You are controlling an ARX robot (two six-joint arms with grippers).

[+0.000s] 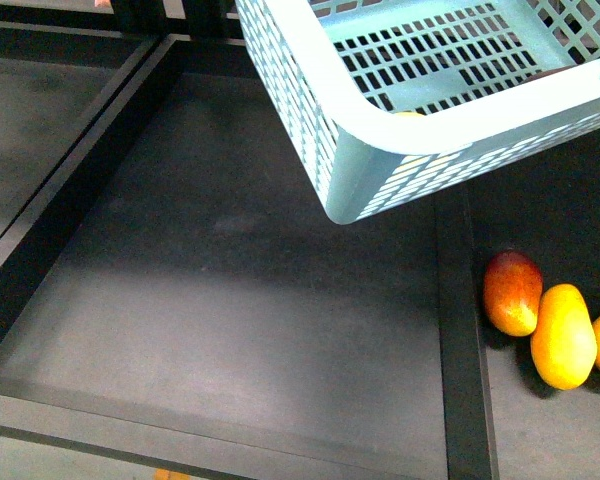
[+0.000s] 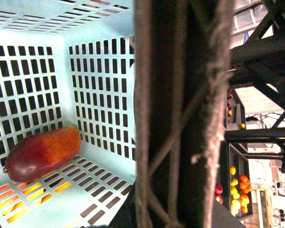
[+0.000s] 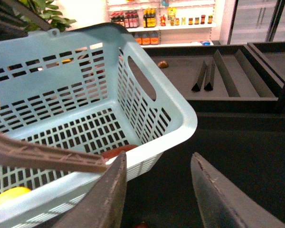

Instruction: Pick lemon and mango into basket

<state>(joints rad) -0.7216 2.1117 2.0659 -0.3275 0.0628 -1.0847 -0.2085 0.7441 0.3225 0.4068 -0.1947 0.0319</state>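
Lemon and mango both look to be in already: the pale turquoise slotted plastic basket [image 1: 450, 120] hangs over the far right corner of the big black display tray [image 1: 230, 300], and inside it the small dark red oval mango [image 2: 42, 153] lies on the slotted floor against a side wall, while the small bright yellow lemon [image 3: 9, 195] peeks over the near rim in the right wrist view. The basket's brown swing handle [image 3: 47, 156] crosses just in front of that camera. The right gripper [image 3: 156, 194] sits just outside the basket's rim with its two dark fingers spread apart and nothing between them. The left gripper isn't visible in its own view, only a dark rope-wrapped bar, so its jaw state can't be told. Looks like the placing step is basically done; next move probably just calls for backing the right arm clear without bumping the rim. Off the tray's right edge lie a bigger red-and-orange mango [image 1: 511, 292] and a long yellow-orange mango [image 1: 563, 336], which aren't targets.
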